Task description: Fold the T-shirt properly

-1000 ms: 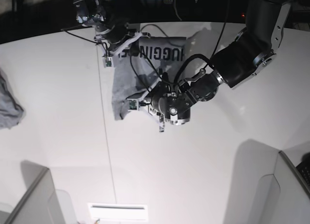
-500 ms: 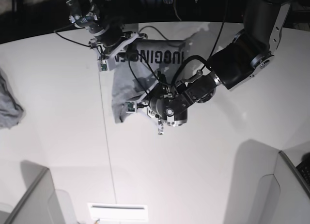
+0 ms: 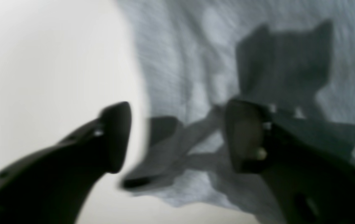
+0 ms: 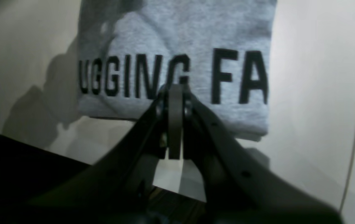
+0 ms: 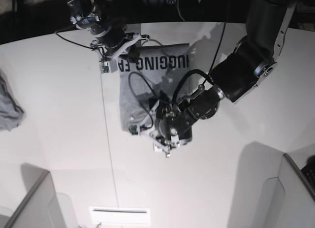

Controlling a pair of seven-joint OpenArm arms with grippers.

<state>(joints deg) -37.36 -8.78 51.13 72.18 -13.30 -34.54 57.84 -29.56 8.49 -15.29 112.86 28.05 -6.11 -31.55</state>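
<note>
Far left, base view: a bunched scrap of grey cloth [image 5: 9, 109], cut by the picture's edge, on the broad white tabletop [image 5: 59, 139]. Below it, a slanting grey panel [image 5: 37, 203] at the near corner. Next, a thin dark seam [image 5: 109, 149] running down the white surface; at its near end, a white rectangular piece [image 5: 119, 216] with a dark upper edge. Right gripper, black with slender fingers [image 4: 174, 90]: narrow, fingertips together, over the lettered end of the shirt; contact can't be told. The T-shirt, heather-grey cotton with black block capitals [image 5: 153, 80], lies folded into a compact shape around mid-table, toward the arms; lettering upside down in base view. Left gripper, black with rounded dark tips [image 3: 180, 137]: wide, rumpled grey cloth showing between the tips, at the shirt's near end. Rightmost, another slanting grey panel [image 5: 298, 188].
</note>
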